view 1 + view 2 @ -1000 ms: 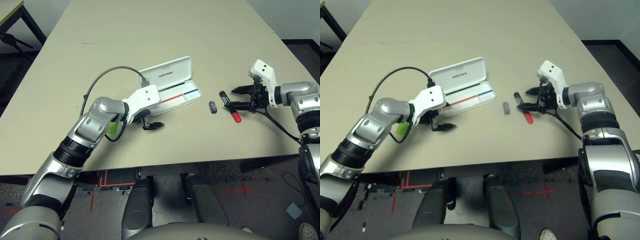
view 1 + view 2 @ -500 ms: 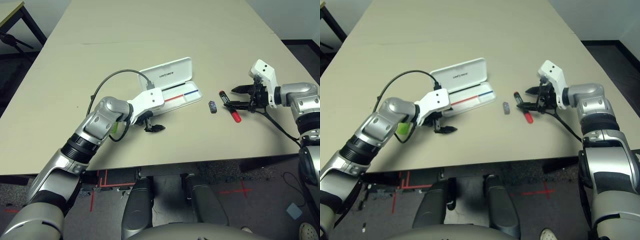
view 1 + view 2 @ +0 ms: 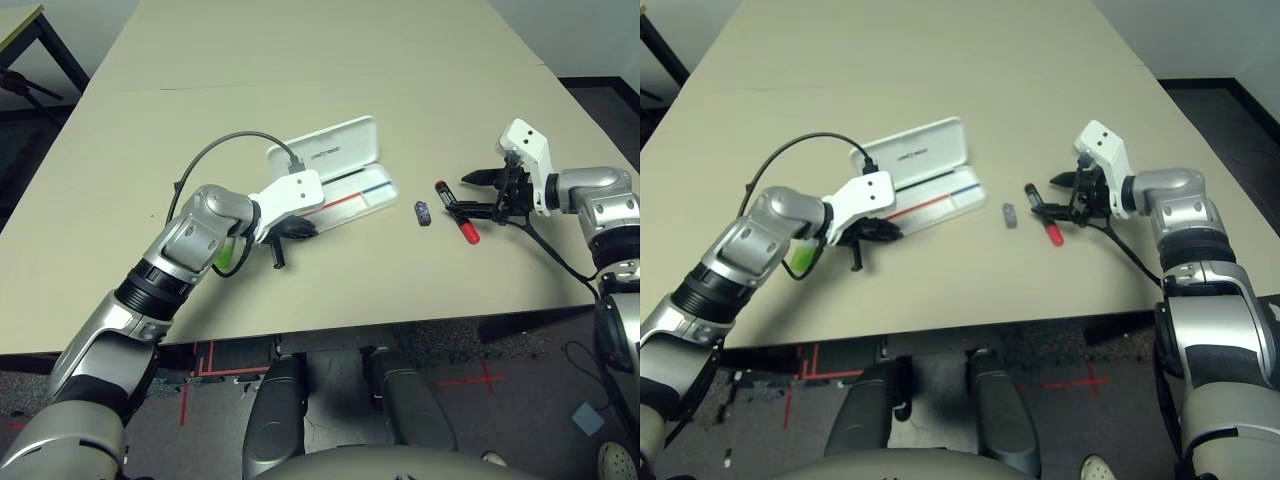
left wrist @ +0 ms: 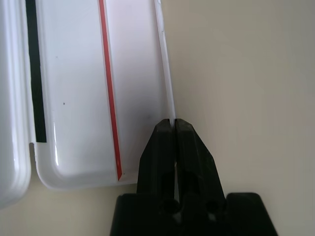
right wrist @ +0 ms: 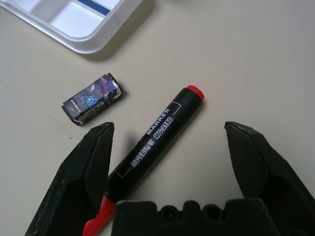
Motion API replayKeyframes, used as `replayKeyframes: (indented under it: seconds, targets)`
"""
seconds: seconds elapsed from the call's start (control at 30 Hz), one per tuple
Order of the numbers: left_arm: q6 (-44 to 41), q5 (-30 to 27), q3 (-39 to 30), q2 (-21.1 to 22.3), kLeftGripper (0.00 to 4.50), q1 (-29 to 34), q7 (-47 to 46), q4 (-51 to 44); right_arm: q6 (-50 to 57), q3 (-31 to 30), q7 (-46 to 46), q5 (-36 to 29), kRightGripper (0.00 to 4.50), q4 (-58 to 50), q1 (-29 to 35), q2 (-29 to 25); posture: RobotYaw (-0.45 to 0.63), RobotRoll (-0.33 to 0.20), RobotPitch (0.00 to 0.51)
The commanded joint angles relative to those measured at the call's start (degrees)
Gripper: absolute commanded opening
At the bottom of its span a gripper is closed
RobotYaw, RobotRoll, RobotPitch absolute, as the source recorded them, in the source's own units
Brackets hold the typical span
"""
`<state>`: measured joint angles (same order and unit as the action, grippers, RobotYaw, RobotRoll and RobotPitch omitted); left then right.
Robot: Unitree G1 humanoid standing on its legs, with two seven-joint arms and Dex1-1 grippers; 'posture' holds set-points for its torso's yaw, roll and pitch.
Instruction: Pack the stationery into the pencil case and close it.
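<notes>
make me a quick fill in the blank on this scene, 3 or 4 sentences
1. The pencil case lies ____ on the table, its lid folded back.
2. The right gripper is open, with the ____ lying on the table between its fingers.
3. The left gripper is shut on the ____ of the pencil case's tray.
4. The small purplish block lies between the marker and the ____.

Missing words: open; marker; rim; pencil case

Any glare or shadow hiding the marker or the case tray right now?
Right wrist view: marker evenly lit, its label readable, a soft shadow beside it. Left wrist view: pencil case tray shows a mild sheen, red stripe clear, and the left pincer is shut at its rim. Head views: no glare on the table.
</notes>
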<state>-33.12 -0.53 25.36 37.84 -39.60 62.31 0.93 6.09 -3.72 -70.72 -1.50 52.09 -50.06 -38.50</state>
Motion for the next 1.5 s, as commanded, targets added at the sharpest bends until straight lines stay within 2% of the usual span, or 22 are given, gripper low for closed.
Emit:
replayKeyframes:
  seconds: [0.03, 0.27, 0.43, 0.67, 1.07, 1.17, 1.33, 1.47, 1.5]
  targets:
    - [3.7, 1.0, 0.5, 2.0, 0.02, 0.1, 2.6, -0.7, -0.4, 0.4, 0.2, -0.3, 4.5, 0.1, 1.1, 0.2, -0.01, 0.0, 0.165]
    - [7.9, 0.0, -1.1, 7.1, 0.02, 1.8, 7.1, -5.5, -0.7, 0.1, 0.1, 0.0, 4.5, 0.7, 0.9, 0.5, 0.0, 0.0, 0.168]
    - [6.5, -0.6, -1.5, 9.5, 0.02, 5.3, 8.5, -12.5, -1.2, -0.1, 0.2, 0.3, 4.5, 1.7, 0.4, 0.9, 0.02, 0.0, 0.17]
    - [4.0, -0.5, -1.7, 10.2, 0.02, 9.5, 8.0, -17.6, -2.0, -0.4, 0.3, 0.8, 4.5, 3.1, -0.4, 1.6, 0.04, 0.0, 0.174]
    - [1.9, 0.2, -2.1, 10.1, 0.02, 11.4, 6.3, -18.6, -2.8, -0.3, 0.4, 1.4, 4.5, 4.0, -1.1, 2.3, 0.04, 0.0, 0.176]
    - [1.4, -0.3, -2.4, 10.1, 0.74, 11.2, 6.0, -19.5, -3.0, -0.3, 0.5, 1.6, 4.5, 4.4, -1.3, 2.4, 0.05, 0.0, 0.173]
    - [0.1, -2.5, -4.6, 10.8, 2.62, 11.0, 6.8, -22.0, -3.5, -0.3, 0.7, 1.8, 4.5, 5.1, -1.5, 2.6, 0.05, 0.0, 0.169]
    - [-0.9, -4.1, -6.1, 12.1, 4.32, 11.3, 7.5, -24.2, -3.8, -0.2, 0.9, 1.9, 4.5, 5.6, -1.7, 2.8, 0.05, 0.0, 0.166]
    - [-1.2, -4.7, -6.6, 12.5, 4.48, 11.5, 7.7, -24.9, -3.9, -0.2, 0.9, 1.9, 4.5, 5.6, -1.8, 2.8, 0.05, 0.0, 0.165]
